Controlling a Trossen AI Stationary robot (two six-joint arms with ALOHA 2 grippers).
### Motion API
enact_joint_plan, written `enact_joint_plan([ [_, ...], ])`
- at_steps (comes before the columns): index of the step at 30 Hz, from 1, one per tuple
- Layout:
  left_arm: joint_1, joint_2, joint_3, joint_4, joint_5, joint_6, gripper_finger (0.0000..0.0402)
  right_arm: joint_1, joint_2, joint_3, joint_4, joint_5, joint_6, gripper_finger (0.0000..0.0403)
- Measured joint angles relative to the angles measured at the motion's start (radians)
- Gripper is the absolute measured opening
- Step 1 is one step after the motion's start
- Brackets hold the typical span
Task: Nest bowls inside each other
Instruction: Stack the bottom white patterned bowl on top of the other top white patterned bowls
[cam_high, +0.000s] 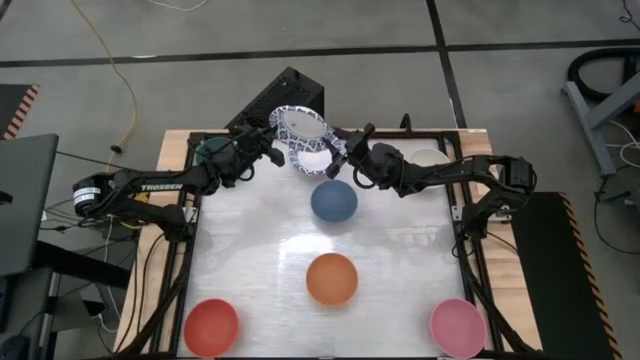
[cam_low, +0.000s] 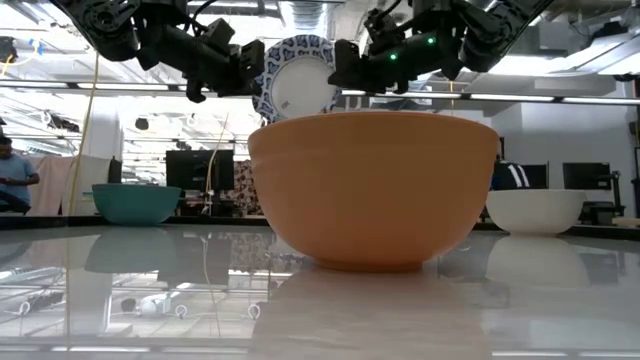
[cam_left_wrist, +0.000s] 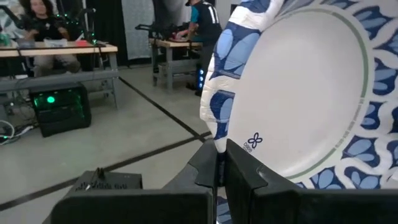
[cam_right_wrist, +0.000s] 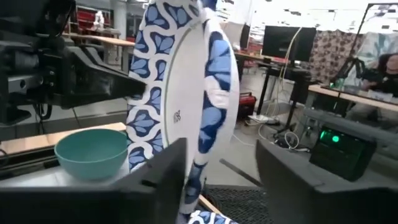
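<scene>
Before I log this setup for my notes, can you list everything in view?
patterned bowl: white with a blue rim, held tilted above the table's far edge
blue bowl: one, far centre
orange bowl: one, centre
red bowl: one, near left corner
pink bowl: one, near right corner
teal bowl: one, far left
cream bowl: one, far right
left gripper: shut on the patterned bowl's rim
right gripper: fingers astride the opposite rim

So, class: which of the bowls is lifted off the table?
The white bowl with the blue-patterned rim, held tilted in the air by the left gripper; the other bowls visible rest on the table.
</scene>
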Motion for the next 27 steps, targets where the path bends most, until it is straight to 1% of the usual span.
enact_joint_plan([
  [3, 0.000, 0.000, 0.000, 0.000, 0.002, -0.018, 0.0000, -0.001, 0.000, 0.000, -0.016, -0.012, 0.018, 0.0138],
  [7, 0.001, 0.000, 0.000, -0.003, 0.067, -0.016, 0.0000, -0.007, -0.001, 0.000, -0.042, -0.054, 0.063, 0.0034],
  [8, 0.001, 0.000, 0.000, -0.004, 0.084, -0.016, 0.0000, -0.011, -0.001, 0.000, -0.044, -0.070, 0.069, 0.0019],
  [9, 0.001, 0.000, 0.000, -0.007, 0.097, -0.016, 0.0000, -0.012, -0.001, 0.000, -0.047, -0.078, 0.081, 0.0014],
  [12, 0.001, 0.000, 0.000, -0.022, 0.103, -0.016, 0.0000, -0.013, -0.002, 0.000, -0.063, -0.080, 0.140, 0.0016],
  [14, 0.001, 0.000, 0.000, -0.042, 0.109, 0.009, 0.0003, -0.022, -0.002, 0.000, -0.079, -0.082, 0.189, 0.0012],
  [17, 0.001, 0.000, 0.000, -0.077, 0.147, 0.060, 0.0026, -0.043, -0.002, 0.000, -0.117, -0.096, 0.290, 0.0006],
  [19, 0.000, 0.000, 0.000, -0.104, 0.161, 0.076, 0.0054, -0.068, -0.002, 0.000, -0.160, -0.113, 0.373, 0.0007],
  [21, 0.000, 0.000, 0.000, -0.127, 0.165, 0.078, 0.0088, -0.097, -0.002, 0.000, -0.211, -0.158, 0.449, 0.0007],
  [25, 0.000, 0.000, 0.000, -0.166, 0.161, 0.101, 0.0165, -0.173, -0.002, 0.000, -0.308, -0.306, 0.587, 0.0006],
  [27, 0.000, 0.000, 0.000, -0.191, 0.141, 0.102, 0.0203, -0.211, -0.002, 0.000, -0.341, -0.375, 0.637, 0.0006],
])
